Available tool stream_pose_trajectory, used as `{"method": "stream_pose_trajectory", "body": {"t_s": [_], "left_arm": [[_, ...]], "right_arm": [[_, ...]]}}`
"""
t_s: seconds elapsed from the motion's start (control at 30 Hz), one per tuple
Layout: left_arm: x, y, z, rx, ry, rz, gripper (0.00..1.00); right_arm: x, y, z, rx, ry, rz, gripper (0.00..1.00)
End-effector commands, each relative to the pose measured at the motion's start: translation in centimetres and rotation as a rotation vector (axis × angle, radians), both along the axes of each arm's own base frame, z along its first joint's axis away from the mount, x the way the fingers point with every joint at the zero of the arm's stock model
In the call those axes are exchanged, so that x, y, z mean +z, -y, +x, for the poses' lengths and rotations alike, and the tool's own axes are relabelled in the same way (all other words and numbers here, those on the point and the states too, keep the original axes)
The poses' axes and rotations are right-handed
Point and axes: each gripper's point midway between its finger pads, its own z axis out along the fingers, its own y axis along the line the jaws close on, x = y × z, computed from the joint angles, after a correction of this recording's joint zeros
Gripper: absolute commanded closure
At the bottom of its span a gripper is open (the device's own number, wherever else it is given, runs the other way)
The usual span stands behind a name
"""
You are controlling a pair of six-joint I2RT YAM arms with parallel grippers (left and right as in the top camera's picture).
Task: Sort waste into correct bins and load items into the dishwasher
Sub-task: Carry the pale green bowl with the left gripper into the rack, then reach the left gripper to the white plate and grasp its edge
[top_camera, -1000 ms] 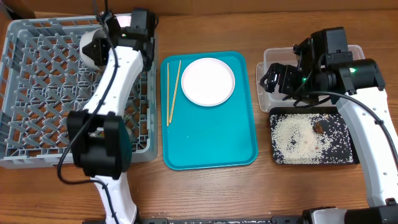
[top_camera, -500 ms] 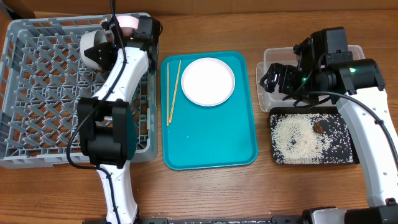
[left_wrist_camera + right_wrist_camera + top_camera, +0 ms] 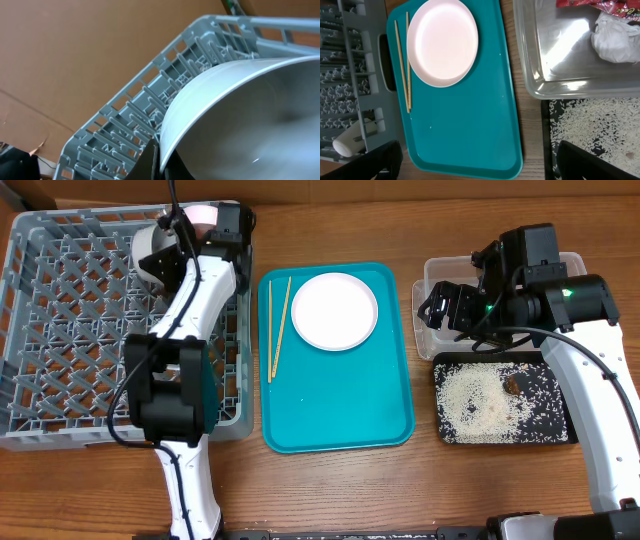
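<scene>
My left gripper (image 3: 172, 240) is shut on the rim of a pale round bowl (image 3: 148, 260), held tilted over the back of the grey dish rack (image 3: 60, 330). In the left wrist view my jaws (image 3: 157, 161) pinch the bowl's rim (image 3: 210, 90) above the rack's wall (image 3: 125, 125). My right gripper (image 3: 437, 305) is open and empty over the clear tub (image 3: 432, 275); its fingers spread wide (image 3: 485, 160). The tub (image 3: 560, 85) holds the red wrapper (image 3: 600, 5) and white tissue (image 3: 615, 40). The black tray (image 3: 555, 430) holds rice grains. The plate (image 3: 335, 310) and chopsticks (image 3: 277, 325) lie on the teal tray (image 3: 340, 410).
A small white cup (image 3: 350, 142) lies in the rack near its right wall. A pale pink round piece (image 3: 207, 214) shows at the rack's back edge beside my left arm. Bare wood lies in front of the trays and rack.
My left gripper has lowered the bowl a little and the arm has swung slightly. The right arm has not moved.
</scene>
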Motion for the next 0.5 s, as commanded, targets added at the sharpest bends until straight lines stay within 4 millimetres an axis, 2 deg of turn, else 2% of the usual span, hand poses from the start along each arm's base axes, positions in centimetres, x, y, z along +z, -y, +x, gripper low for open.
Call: {"method": "stream_pose_trajectory", "body": {"t_s": [0.0, 0.13, 0.27, 0.33, 0.4, 0.47], "left_arm": [[-1.9, -0.4, -0.1, 0.03, -0.043, 0.059, 0.96], [-2.0, -0.2, -0.1, 0.031, -0.069, 0.088, 0.96], [-2.1, 0.9, 0.2, 0.005, -0.07, 0.082, 0.95], [-2.1, 1.9, 0.4, -0.017, -0.077, 0.084, 0.85], [-2.1, 2.9, 0.5, -0.039, -0.083, 0.087, 0.62], [-2.3, 3.5, 0.7, -0.057, -0.094, 0.077, 0.58]], "right_arm": [[0.8, 0.1, 0.4, -0.003, 0.027, 0.0, 0.0], [0.8, 0.1, 0.4, -0.002, 0.027, 0.001, 0.0], [0.8, 0.1, 0.4, -0.003, 0.027, 0.0, 0.0], [0.8, 0.1, 0.4, -0.003, 0.027, 0.0, 0.0], [0.8, 0.1, 0.4, -0.003, 0.027, 0.0, 0.0], [0.8, 0.1, 0.4, -0.003, 0.027, 0.0, 0.0]]}}
